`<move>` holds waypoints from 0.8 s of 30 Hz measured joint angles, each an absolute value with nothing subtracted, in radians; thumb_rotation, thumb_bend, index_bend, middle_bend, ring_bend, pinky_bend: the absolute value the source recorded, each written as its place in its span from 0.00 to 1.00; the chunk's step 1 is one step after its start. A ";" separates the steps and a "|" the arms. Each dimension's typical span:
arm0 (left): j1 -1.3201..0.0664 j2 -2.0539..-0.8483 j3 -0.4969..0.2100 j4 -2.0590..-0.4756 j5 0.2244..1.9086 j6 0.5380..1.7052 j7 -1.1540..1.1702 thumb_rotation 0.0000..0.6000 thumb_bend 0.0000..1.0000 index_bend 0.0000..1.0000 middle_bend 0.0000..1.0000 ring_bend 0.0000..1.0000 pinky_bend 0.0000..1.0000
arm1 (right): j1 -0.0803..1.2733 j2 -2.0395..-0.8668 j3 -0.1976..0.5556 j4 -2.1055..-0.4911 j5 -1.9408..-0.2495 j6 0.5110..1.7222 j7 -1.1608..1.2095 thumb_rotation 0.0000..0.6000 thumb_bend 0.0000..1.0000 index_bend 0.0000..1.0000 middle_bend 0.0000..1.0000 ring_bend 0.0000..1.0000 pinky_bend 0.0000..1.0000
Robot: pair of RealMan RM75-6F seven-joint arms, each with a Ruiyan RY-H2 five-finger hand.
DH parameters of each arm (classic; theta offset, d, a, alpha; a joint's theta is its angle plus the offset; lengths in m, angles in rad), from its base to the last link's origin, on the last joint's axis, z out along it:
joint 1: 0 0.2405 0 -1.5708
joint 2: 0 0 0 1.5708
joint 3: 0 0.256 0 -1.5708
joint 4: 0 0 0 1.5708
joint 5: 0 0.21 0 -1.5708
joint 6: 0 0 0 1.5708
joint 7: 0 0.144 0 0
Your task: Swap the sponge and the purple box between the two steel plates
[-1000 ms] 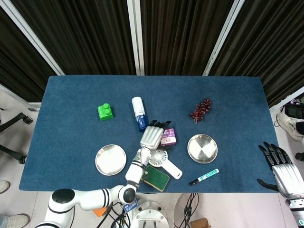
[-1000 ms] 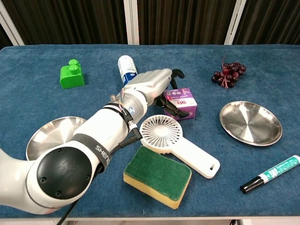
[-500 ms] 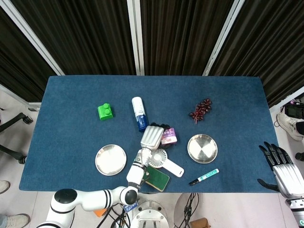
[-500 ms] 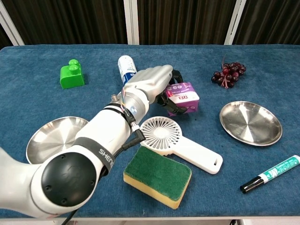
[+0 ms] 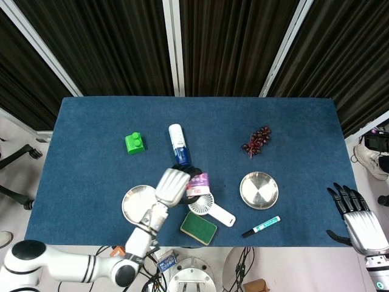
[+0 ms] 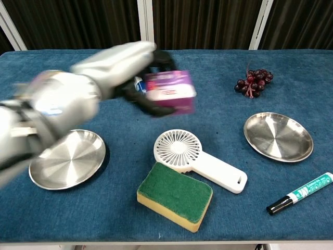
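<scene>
My left hand (image 5: 172, 184) (image 6: 117, 65) grips the purple box (image 5: 198, 182) (image 6: 169, 92) and holds it in the air above the table, blurred by motion in the chest view. The green-topped yellow sponge (image 5: 199, 227) (image 6: 175, 195) lies on the cloth near the front edge, on neither plate. The left steel plate (image 5: 134, 204) (image 6: 66, 158) and the right steel plate (image 5: 259, 190) (image 6: 278, 136) both hold nothing. My right hand (image 5: 356, 216) hangs off the table's right edge with its fingers spread and nothing in it.
A white hand fan (image 5: 209, 207) (image 6: 197, 159) lies between the plates, just behind the sponge. A white and blue bottle (image 5: 178, 145), a green block (image 5: 135, 143), dark grapes (image 5: 257, 140) (image 6: 254, 81) and a marker (image 5: 261, 226) (image 6: 300, 194) lie around them.
My left hand has lifted the purple box off the cloth and carried it to the left, towards the left plate. The arm has swung away from the sponge and the fan.
</scene>
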State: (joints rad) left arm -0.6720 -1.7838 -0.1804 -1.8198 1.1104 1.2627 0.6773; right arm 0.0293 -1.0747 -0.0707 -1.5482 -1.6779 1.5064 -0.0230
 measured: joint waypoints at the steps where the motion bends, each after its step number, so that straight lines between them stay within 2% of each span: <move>1: -0.647 -1.740 -0.151 -1.857 1.119 1.279 0.680 1.00 0.39 0.49 0.54 0.49 0.33 | 0.028 -1.076 -0.071 -1.550 -1.680 1.507 -0.029 1.00 0.23 0.00 0.00 0.00 0.13; 4: -0.563 -1.611 -0.053 -1.934 1.152 1.326 0.662 1.00 0.39 0.49 0.54 0.49 0.33 | 0.025 -1.081 -0.073 -1.555 -1.684 1.510 -0.045 1.00 0.23 0.00 0.00 0.00 0.13; 8: -0.494 -1.545 0.039 -1.930 1.190 1.342 0.593 1.00 0.37 0.49 0.54 0.47 0.31 | 0.022 -1.088 -0.073 -1.562 -1.684 1.510 -0.066 1.00 0.23 0.00 0.00 0.00 0.13; 12: -0.480 -1.554 0.057 -1.841 1.203 1.320 0.574 1.00 0.36 0.49 0.52 0.45 0.29 | 0.022 -1.091 -0.081 -1.564 -1.700 1.506 -0.079 1.00 0.23 0.00 0.00 0.00 0.13; 17: -0.466 -1.563 0.059 -1.757 1.213 1.283 0.524 1.00 0.33 0.48 0.46 0.40 0.29 | 0.019 -1.092 -0.085 -1.559 -1.713 1.515 -0.080 1.00 0.23 0.00 0.00 0.00 0.13; 24: -0.445 -1.527 0.069 -1.730 1.247 1.255 0.466 0.99 0.22 0.37 0.35 0.31 0.29 | 0.022 -1.099 -0.087 -1.554 -1.721 1.510 -0.088 1.00 0.23 0.00 0.00 0.00 0.13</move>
